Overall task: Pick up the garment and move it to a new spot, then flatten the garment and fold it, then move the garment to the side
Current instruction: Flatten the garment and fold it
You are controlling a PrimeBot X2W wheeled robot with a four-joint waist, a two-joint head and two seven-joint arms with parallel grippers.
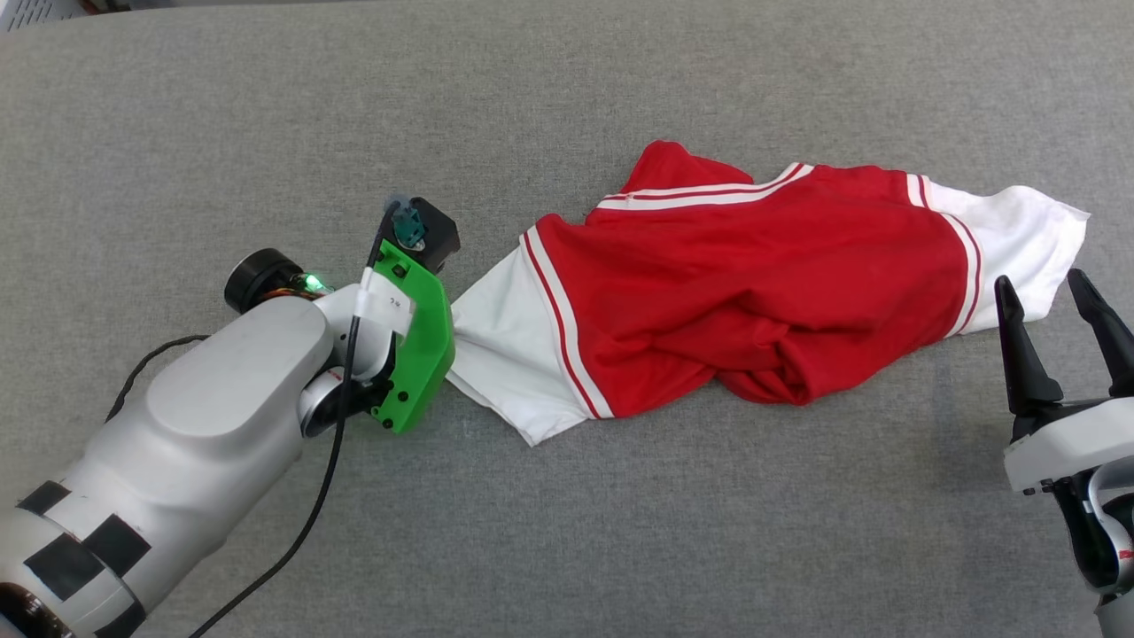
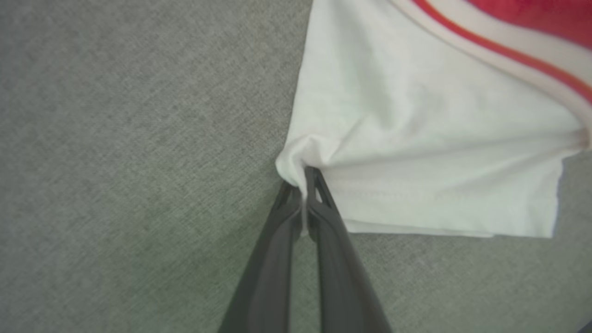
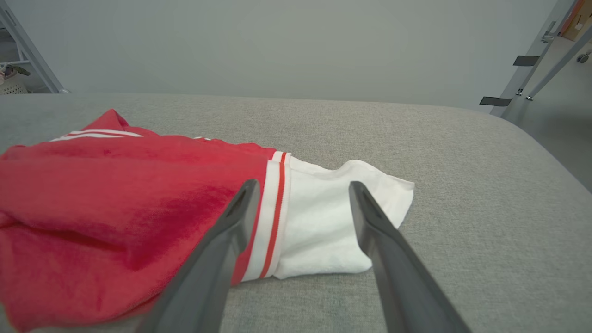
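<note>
The garment (image 1: 753, 292) is red with white sleeves and red-and-white striped trim.

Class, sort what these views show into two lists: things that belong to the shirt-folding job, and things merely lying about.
Belongs to the job:
garment
left end effector, shut on a white sleeve
right end effector, open
grey surface under the garment

Just lying about:
metal shelving
metal frame
</note>
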